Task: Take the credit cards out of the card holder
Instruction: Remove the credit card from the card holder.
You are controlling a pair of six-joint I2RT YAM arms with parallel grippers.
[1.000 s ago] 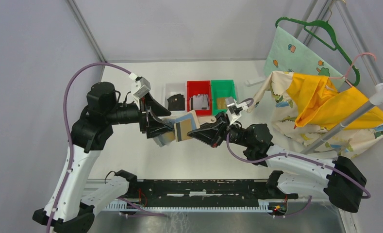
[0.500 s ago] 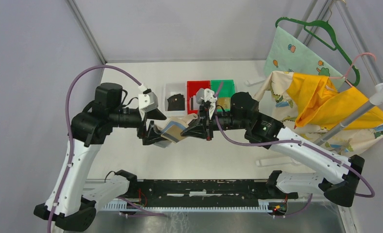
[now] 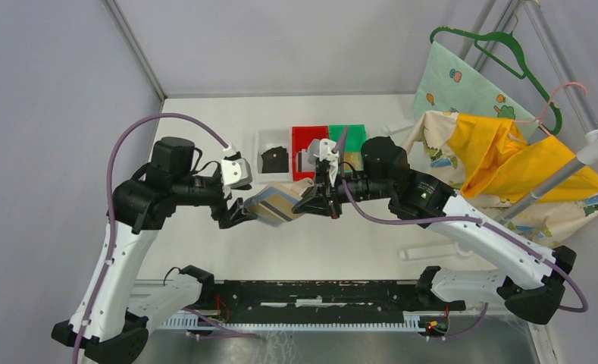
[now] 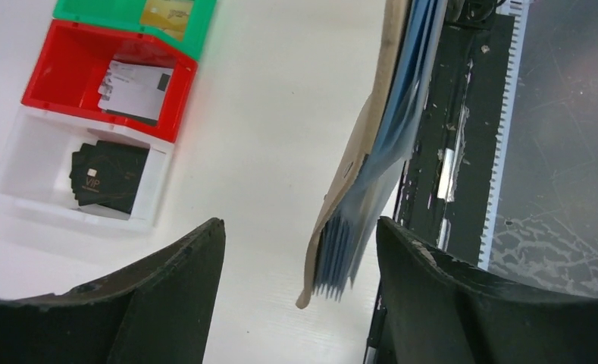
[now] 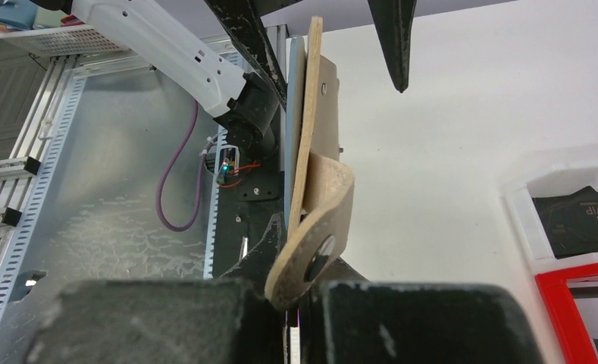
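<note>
The beige card holder [image 3: 275, 205] hangs in the air between the arms, its bluish clear sleeves [image 4: 371, 189] seen edge-on. My right gripper [image 3: 311, 202] is shut on its snap-tab end [image 5: 316, 227]. My left gripper [image 4: 301, 224] is open, and the holder's free end hangs between its fingers [image 4: 424, 280], nearer the right one and touching neither. Black credit cards [image 4: 104, 176] lie in the white bin [image 3: 262, 139], silvery-grey ones [image 4: 134, 89] in the red bin [image 3: 299, 135], a gold one [image 4: 167, 10] in the green bin [image 3: 354, 132]. Any cards still in the sleeves are hidden.
The three bins stand in a row just behind the grippers. Patterned and yellow cloths [image 3: 508, 163] with hangers [image 3: 508, 49] fill the right side. A black rail [image 3: 318, 292] runs along the near table edge.
The right gripper rotated in place, turning the holder toward the bins. The left gripper stayed open and dropped slightly lower.
</note>
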